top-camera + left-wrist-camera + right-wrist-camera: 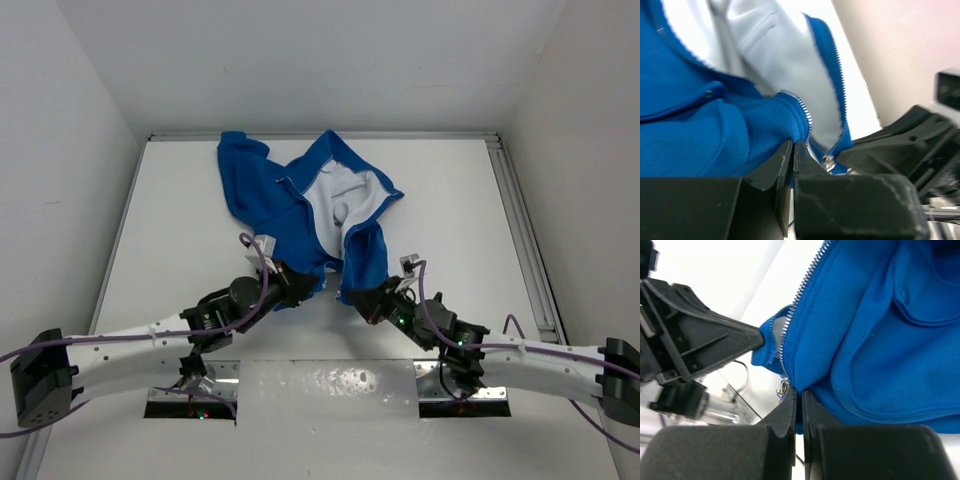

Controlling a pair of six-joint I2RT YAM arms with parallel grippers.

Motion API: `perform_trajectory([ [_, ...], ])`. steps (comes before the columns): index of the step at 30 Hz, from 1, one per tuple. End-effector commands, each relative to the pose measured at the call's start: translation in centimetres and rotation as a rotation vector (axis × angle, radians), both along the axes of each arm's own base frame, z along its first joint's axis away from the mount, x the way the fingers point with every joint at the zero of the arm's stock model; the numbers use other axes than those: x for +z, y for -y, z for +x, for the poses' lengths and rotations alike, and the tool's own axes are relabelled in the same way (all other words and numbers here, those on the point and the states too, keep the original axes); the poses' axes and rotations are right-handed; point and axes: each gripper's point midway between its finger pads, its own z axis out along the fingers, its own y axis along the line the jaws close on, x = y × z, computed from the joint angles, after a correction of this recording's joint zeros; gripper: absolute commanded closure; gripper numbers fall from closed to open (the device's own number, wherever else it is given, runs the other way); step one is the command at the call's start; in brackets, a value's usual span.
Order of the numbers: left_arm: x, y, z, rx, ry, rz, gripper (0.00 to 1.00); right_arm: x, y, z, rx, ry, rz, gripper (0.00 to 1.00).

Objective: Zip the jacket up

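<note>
black left gripper [794, 150] pinches one front edge of the bright blue fleece hooded jacket [285, 205]; black right gripper [799, 396] clamps the other. the jacket lies unzipped, crumpled mid-way on the white table [180, 200], white lining [338, 195] showing, silver zipper teeth [802, 107] parted.

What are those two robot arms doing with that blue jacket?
Two robot arms are getting the jacket ready to zip. It lies open on the table with its white lining showing. The left gripper pinches one front edge near the bottom, and the right gripper pinches the other. The two halves of the zipper are apart, so nothing is zipped yet.
</note>
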Motion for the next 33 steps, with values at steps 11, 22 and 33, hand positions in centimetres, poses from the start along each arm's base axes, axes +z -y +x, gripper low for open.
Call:
perform_trajectory([
  [11,5.2,2.2,1.1,-0.011,0.09,-0.213,1.0,4.8,-0.4,0.4,-0.021,0.061,0.256,1.0],
  [22,5.2,1.8,1.1,-0.033,0.23,-0.187,1.0,4.0,-0.7,0.9,-0.057,-0.025,0.231,1.0],
  [33,5.3,2.6,0.7,-0.098,0.314,-0.131,1.0,4.8,-0.6,1.0,-0.076,-0.049,0.216,1.0],
])
